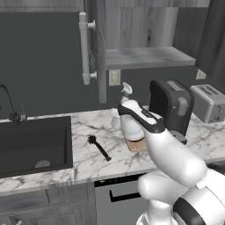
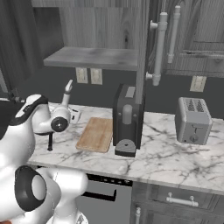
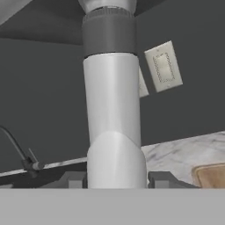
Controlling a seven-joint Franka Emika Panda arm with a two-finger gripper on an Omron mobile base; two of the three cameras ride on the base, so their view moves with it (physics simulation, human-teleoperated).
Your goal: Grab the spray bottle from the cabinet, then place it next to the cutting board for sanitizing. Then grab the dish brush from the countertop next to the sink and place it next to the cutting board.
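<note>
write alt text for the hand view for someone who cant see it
A pale spray bottle with a dark grey collar stands upright between the gripper fingers, close to the camera. Behind it are a dark wall with an outlet plate, the white marble countertop, a corner of the cutting board at lower right and a thin faucet at left.

Flat, even rendered light, dim backdrop, no glare anywhere.

My base views are soft and low-res; the dark wall (image 1: 39, 66) and sink (image 1: 33, 145) read nearly black while the marble countertop (image 2: 166, 159) is the brightest area. Light seems to come from above: faint shade under the cabinet (image 1: 145, 57) shelf, a weak shadow beside the coffee machine (image 2: 127, 120). My hand view has the spray bottle (image 3: 113, 114) very close, smoothly shaded, edges slightly blurred. No edge distortion I can see.
</note>
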